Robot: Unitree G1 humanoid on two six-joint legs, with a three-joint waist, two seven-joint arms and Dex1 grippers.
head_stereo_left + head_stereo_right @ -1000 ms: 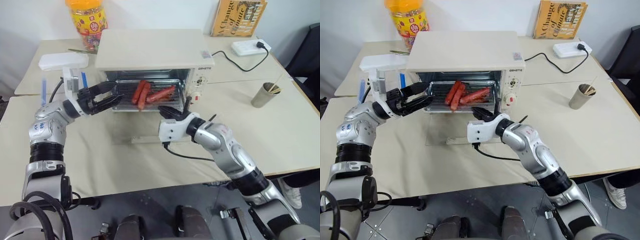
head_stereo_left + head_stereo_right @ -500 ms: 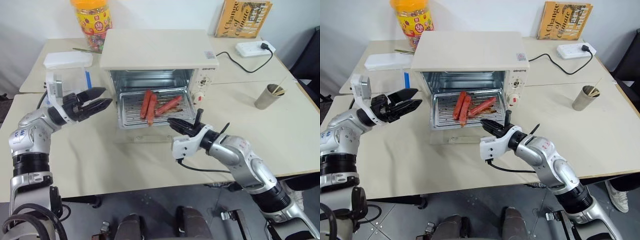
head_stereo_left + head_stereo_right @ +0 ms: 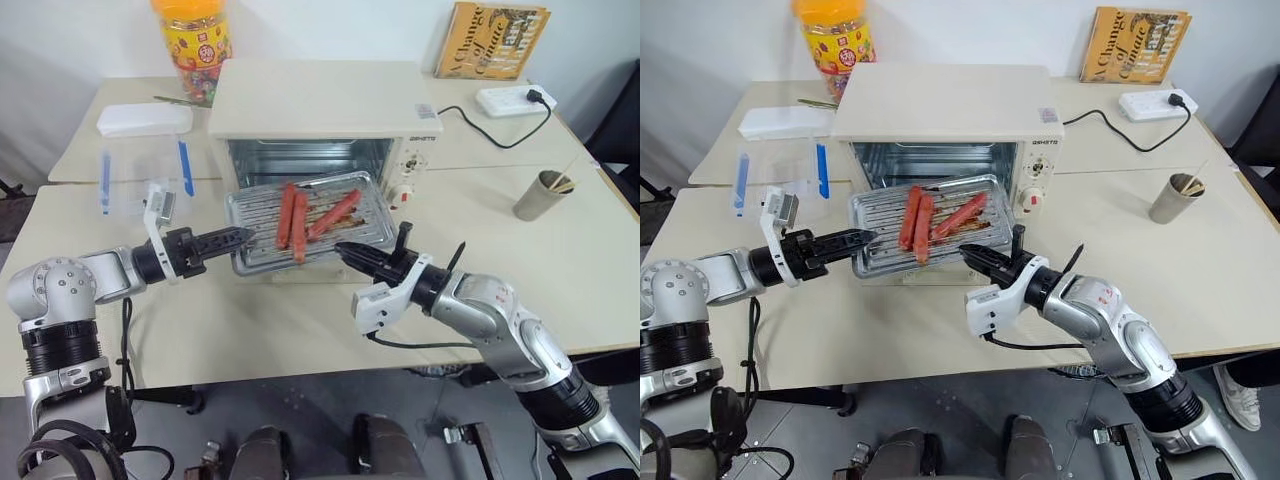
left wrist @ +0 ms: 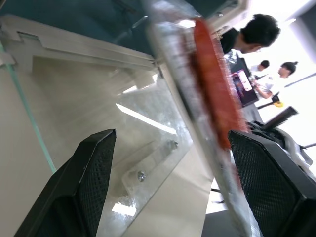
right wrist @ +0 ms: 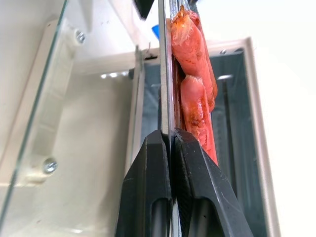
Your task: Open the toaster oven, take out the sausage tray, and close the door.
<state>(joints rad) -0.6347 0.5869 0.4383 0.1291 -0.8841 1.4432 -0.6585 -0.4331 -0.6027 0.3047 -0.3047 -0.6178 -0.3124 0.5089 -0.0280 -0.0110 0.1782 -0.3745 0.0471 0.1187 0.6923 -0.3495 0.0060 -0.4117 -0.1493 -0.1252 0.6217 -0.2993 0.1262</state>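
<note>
Left eye view: right end effector (image 3: 345, 249) grips sausage tray (image 3: 262, 205) above beige table (image 3: 300, 320); left end effector (image 3: 235, 237) open.

The shallow ridged silver tray of three reddish sausages (image 3: 300, 222) hangs in front of the cream-white boxy toaster oven (image 3: 322, 118), pinched at its near edge by the right fingers (image 5: 168, 163). The left fingers (image 4: 94, 177) straddle its other edge, spread wide. Under both lies the lowered clear glass door (image 4: 148, 158); bare worktop (image 3: 230, 310) lies nearer.
</note>
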